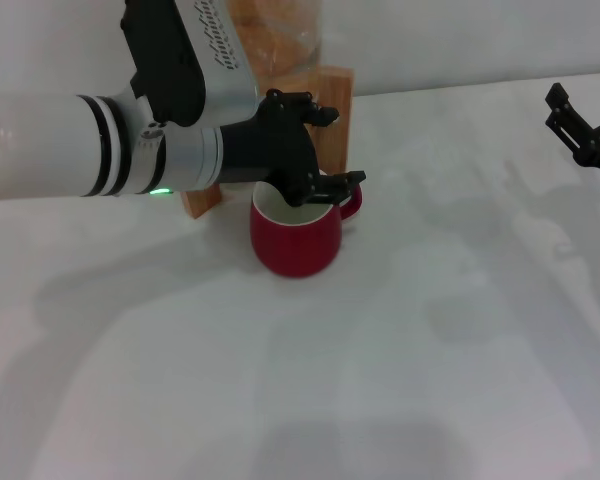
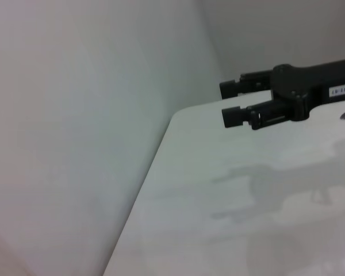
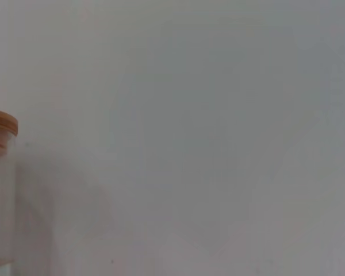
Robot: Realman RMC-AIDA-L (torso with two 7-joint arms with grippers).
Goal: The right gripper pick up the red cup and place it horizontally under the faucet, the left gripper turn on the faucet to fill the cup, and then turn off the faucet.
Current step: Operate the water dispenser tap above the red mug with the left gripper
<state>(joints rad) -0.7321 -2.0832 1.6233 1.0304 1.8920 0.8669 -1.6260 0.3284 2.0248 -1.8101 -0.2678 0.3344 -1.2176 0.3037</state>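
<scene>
The red cup (image 1: pixel 295 238) stands upright on the white table, its white inside showing and its handle toward the right. It sits right in front of the wooden stand (image 1: pixel 337 100). My left gripper (image 1: pixel 332 147) reaches in from the left just above the cup's rim and against the stand, fingers (image 1: pixel 346 182) spread. It hides the faucet. My right gripper (image 1: pixel 585 100) hangs at the far right edge, well away from the cup. The left wrist view shows the right gripper (image 2: pixel 225 102) with its two fingers apart and nothing between them.
A glass jar rests on the stand behind the left arm; its wooden lid (image 3: pixel 0 126) shows in the right wrist view. The white tabletop (image 1: pixel 430 350) stretches in front and to the right, its edge (image 2: pixel 155 167) meeting a pale wall.
</scene>
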